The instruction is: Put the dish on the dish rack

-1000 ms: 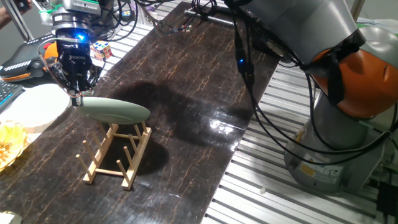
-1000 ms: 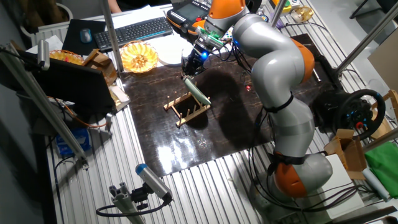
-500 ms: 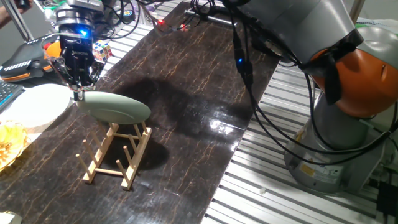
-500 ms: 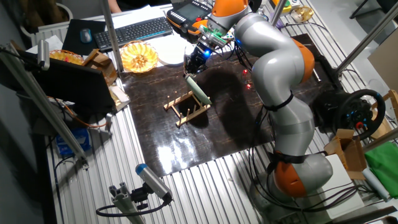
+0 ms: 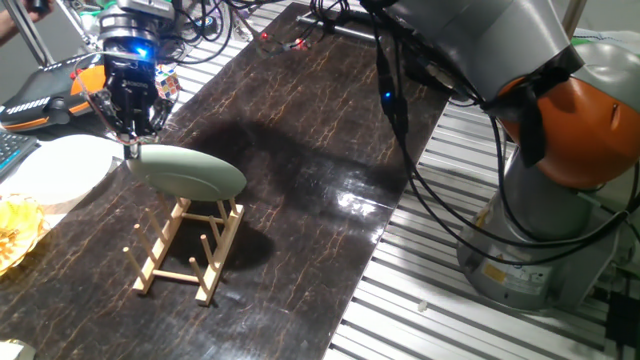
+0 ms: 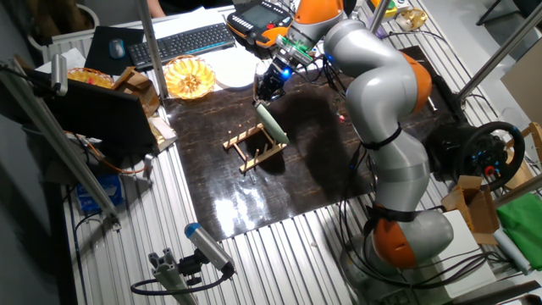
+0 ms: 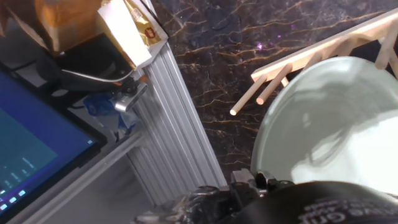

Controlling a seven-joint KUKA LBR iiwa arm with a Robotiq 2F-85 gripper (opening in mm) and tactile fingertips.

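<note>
Mint-green dish (image 5: 190, 172) held over dish rack (image 5: 190, 245).

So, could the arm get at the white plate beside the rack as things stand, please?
Probably not yet: nothing blocks the white plate, but the tool is shut on the mint-green dish.

The arm reaches far across the table with its wrist turned steeply down, and the gripper (image 5: 130, 150) (image 6: 264, 99) hangs at a slant, blue light glowing on its body, fingers closed on the rim of the dish (image 5: 188, 173) (image 6: 273, 124) (image 7: 336, 137).
</note>
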